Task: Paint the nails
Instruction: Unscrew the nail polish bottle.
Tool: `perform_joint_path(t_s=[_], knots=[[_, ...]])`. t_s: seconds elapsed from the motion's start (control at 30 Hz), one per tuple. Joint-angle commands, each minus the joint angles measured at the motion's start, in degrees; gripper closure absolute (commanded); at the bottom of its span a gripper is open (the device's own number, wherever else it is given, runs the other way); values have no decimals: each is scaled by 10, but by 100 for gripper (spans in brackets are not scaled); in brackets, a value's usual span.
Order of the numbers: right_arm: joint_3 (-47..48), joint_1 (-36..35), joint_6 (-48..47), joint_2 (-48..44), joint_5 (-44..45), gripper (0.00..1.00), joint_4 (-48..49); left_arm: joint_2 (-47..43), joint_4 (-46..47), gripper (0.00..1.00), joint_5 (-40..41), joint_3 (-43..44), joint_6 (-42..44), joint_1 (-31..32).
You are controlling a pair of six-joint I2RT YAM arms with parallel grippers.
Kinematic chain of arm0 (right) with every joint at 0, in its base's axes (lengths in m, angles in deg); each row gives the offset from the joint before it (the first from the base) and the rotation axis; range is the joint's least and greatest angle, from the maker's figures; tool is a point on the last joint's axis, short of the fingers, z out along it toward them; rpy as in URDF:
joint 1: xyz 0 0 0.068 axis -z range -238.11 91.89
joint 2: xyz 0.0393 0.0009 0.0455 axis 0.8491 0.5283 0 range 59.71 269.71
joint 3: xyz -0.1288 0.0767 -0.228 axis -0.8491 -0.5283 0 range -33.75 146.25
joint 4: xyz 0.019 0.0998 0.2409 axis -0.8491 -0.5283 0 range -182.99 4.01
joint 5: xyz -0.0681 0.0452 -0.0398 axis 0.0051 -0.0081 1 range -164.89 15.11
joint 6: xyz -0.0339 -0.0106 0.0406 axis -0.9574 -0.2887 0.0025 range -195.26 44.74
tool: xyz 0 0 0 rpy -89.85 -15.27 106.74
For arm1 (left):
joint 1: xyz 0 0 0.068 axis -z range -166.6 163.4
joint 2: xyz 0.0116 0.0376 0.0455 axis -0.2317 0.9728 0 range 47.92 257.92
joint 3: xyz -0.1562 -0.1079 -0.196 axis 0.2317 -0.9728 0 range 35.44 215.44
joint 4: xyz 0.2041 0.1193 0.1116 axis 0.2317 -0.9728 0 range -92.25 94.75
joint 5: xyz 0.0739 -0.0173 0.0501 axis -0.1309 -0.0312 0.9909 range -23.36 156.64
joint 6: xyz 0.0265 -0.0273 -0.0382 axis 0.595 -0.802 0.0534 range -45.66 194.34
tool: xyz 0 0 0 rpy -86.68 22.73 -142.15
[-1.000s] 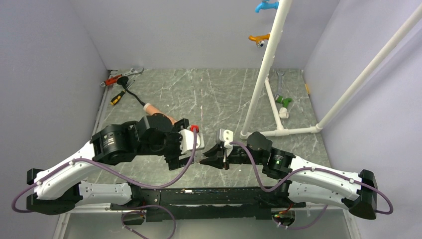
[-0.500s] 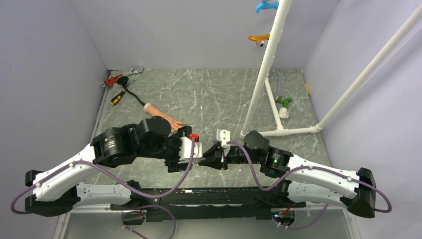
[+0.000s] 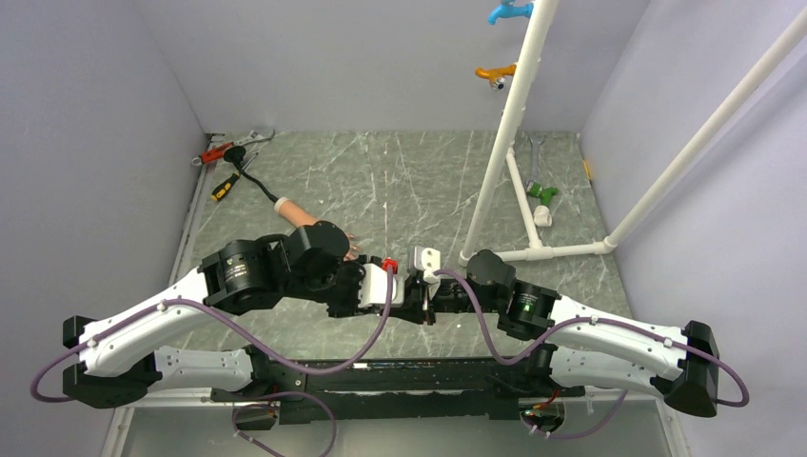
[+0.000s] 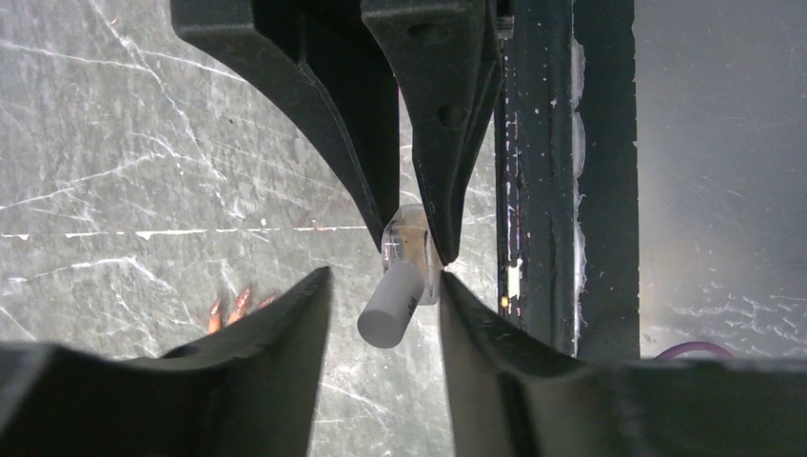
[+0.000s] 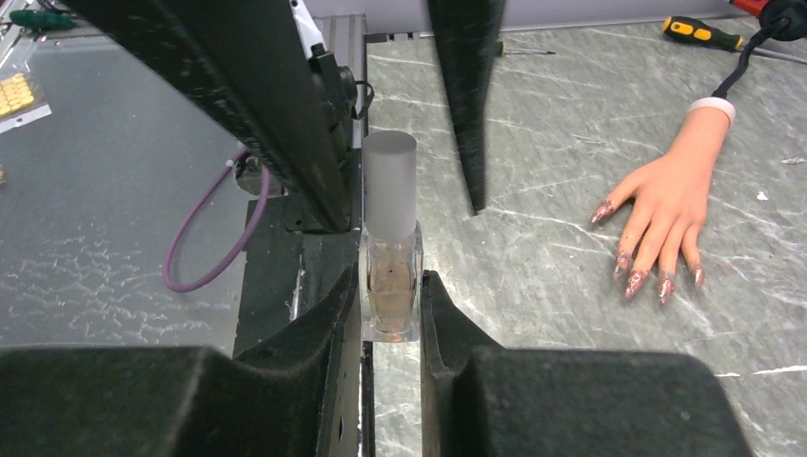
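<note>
My right gripper [image 5: 390,286] is shut on a small clear bottle [image 5: 390,276] and holds it above the table. The bottle's grey cap [image 4: 390,305] points at my left gripper [image 4: 383,281]. That gripper's jaws stand on either side of the cap. A gap shows on one side, so it is open. The two grippers meet at the table's near middle [image 3: 400,290]. The flesh-coloured mannequin hand [image 5: 666,205] lies flat on the table beyond them. Its reddish nails [image 5: 633,284] are spread and point toward the arms.
A white pipe frame [image 3: 495,162] stands at the right. A wrench, pliers and a yellow-handled screwdriver [image 3: 224,188] lie at the back left. A green-handled tool [image 3: 542,193] lies near the pipe base. A black rail [image 3: 400,371] runs along the near edge.
My left arm has moved right until its jaws reach the right gripper, and they have narrowed around the bottle's cap. The right gripper has shifted slightly, still holding the bottle.
</note>
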Motion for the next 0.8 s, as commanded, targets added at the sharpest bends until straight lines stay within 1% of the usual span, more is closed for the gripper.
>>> perform_joint_path(t_s=[0.0,0.03,0.1,0.23,0.27,0.4,0.6,0.77], knots=[[20,-1,5,-17,-8,100,17,-12,30,68,-15,-11,1,3],[20,0,5,-17,-7,100,17,-12,31,75,-11,-12,-2,3],[19,-1,5,-19,-7,100,19,-9,28,84,1,-11,-9,3],[15,-1,5,-25,10,100,22,-4,31,98,-2,-11,-28,3],[13,-1,5,-28,16,100,23,-4,36,100,-1,-13,-39,3],[5,-1,5,-46,43,100,23,6,43,100,4,-4,-84,4],[-5,-1,0,-57,87,100,28,52,25,100,23,42,-181,3],[-9,-1,0,-63,116,100,27,67,31,100,47,44,-258,4]])
